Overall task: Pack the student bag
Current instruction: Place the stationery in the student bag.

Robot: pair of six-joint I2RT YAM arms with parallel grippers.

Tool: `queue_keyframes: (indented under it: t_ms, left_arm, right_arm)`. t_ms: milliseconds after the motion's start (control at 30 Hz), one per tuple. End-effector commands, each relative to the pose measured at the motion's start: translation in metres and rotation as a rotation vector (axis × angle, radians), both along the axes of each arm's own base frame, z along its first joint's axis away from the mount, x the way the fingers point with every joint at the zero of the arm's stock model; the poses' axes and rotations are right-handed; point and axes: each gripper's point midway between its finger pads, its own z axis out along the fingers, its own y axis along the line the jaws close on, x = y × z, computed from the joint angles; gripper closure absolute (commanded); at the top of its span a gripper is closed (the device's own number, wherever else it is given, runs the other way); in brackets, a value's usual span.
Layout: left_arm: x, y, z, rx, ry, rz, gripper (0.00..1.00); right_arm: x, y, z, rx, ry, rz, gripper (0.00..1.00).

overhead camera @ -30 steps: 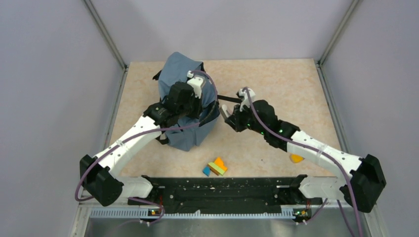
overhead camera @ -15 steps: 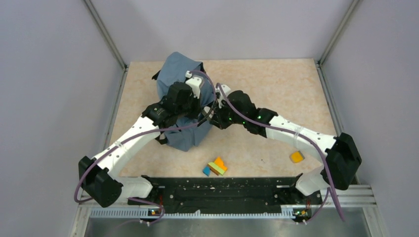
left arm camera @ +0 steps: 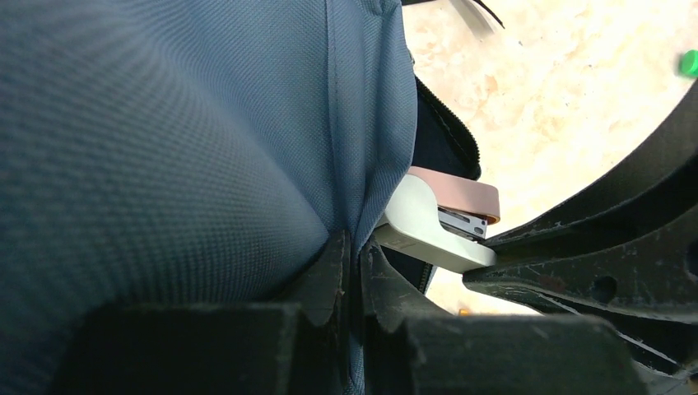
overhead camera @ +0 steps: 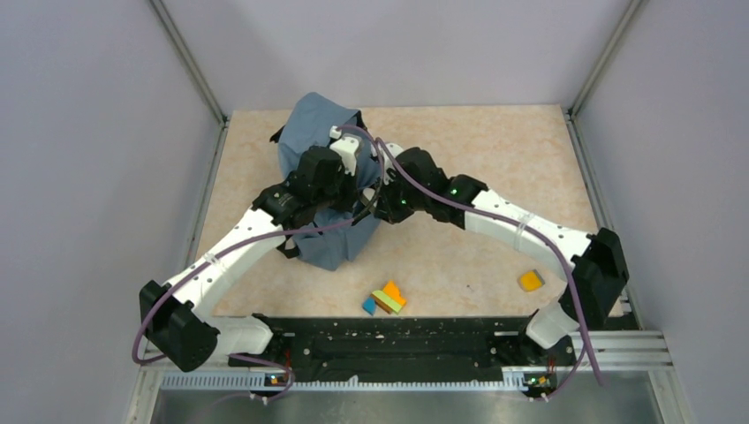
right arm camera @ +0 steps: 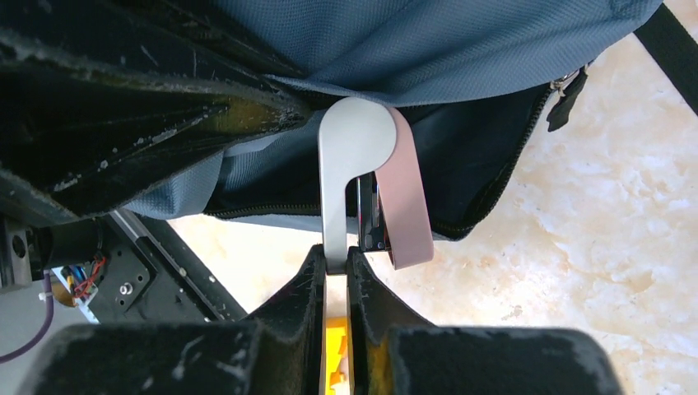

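Observation:
The slate-blue student bag [overhead camera: 318,124] stands at the back left of the table. My left gripper [left arm camera: 355,255] is shut on a fold of the bag's fabric [left arm camera: 165,123] beside the zipper and holds the opening apart. My right gripper [right arm camera: 336,259] is shut on the white arm of a white and pink stapler [right arm camera: 354,164]. The stapler's head is at the bag's dark opening [right arm camera: 477,156], just under the fabric edge. The stapler also shows in the left wrist view [left arm camera: 428,222]. From above, both grippers meet at the bag's right side [overhead camera: 371,205].
A small stack of coloured blocks [overhead camera: 384,299] lies near the front middle. A yellow-orange piece [overhead camera: 531,280] lies at the front right. A black strap [right arm camera: 671,41] trails from the bag. The black base rail [overhead camera: 389,340] runs along the near edge.
My right arm has moved a little left with the stapler, from just beside the bag to the bag's opening. The yellow-orange piece is uncovered. The left arm has held still.

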Motion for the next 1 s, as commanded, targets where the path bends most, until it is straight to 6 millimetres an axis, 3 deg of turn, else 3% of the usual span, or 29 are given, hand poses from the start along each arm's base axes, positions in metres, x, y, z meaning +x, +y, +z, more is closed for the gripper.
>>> queue_keyframes:
  t_ms: [0,267,533,967]
  left_arm:
    - [-0.001,-0.002,0.023,-0.069,-0.047,0.007,0.94]
    - [-0.002,-0.003,0.024,-0.072,-0.048,0.003,0.94]
    - [-0.003,-0.002,0.027,-0.075,-0.056,0.006,0.94]
    - [-0.003,-0.002,0.029,-0.08,-0.059,0.003,0.94]
  right_arm:
    - [0.018,0.006,0.027,0.019,-0.044,-0.022,1.0]
    - [0.018,-0.008,0.03,0.029,0.124,-0.03,1.0]
    - [0.027,-0.006,0.015,-0.063,0.224,-0.008,1.0]
    - [0.027,-0.008,0.01,-0.154,0.255,0.037,1.0]
